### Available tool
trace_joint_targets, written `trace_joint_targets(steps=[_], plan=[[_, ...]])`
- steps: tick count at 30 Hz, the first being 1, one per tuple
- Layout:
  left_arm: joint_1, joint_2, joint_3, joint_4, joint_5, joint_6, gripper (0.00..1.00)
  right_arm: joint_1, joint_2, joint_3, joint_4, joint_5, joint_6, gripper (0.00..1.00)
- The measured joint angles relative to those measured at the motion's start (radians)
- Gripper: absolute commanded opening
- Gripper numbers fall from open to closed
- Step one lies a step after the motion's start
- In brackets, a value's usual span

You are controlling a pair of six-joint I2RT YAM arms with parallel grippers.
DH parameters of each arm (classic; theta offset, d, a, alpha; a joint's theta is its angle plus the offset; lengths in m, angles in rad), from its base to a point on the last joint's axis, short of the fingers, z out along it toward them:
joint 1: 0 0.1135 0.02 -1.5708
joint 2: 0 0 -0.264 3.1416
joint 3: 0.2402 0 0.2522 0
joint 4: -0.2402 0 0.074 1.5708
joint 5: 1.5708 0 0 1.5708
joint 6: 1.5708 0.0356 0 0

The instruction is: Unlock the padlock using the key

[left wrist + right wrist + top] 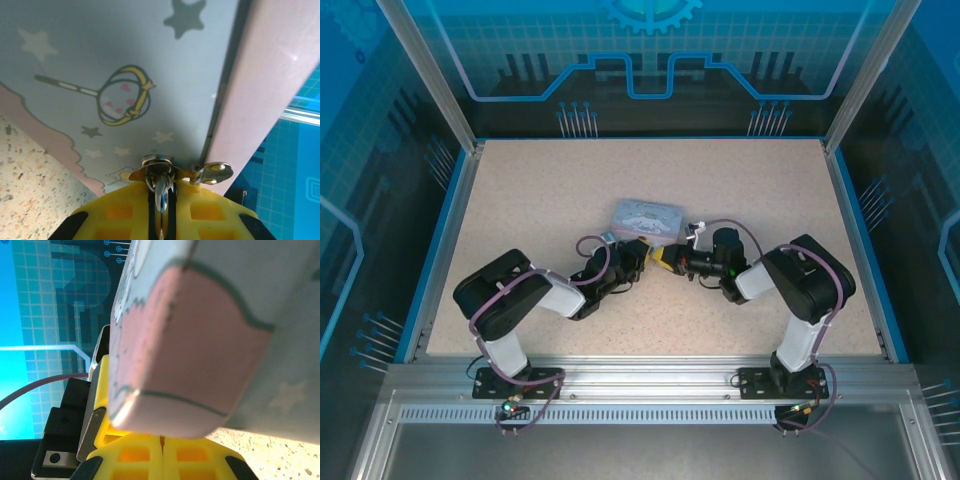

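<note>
The pale blue tin [648, 217] lies mid-table with both grippers at its near side. In the left wrist view the tin's starred side [150, 60] is very close. A gold hasp [159, 173] sits on it. The padlock's shiny curved shackle [162, 192] runs from the hasp down between my yellow fingers. My left gripper [161, 187] is shut on it, and the lock's body is hidden. My right gripper [161, 440] is shut under the tin's pink corner [200, 340]. I cannot make out the key; just a thin dark sliver shows at that seam.
The speckled table [520, 200] has blue walls on three sides. A small silver clasp plate [215, 172] sits by the tin's lid seam. My two grippers [630, 258] [665, 258] nearly meet tip to tip. Purple cables loop off both wrists.
</note>
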Motion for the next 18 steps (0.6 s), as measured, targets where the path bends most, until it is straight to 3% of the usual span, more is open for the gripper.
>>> trace_joint_targets(steps=[18], plan=[[-0.013, 0.002, 0.0, 0.0, 0.002, 0.0, 0.0, -0.047, 0.009, 0.0, -0.012, -0.08, -0.035, 0.0]])
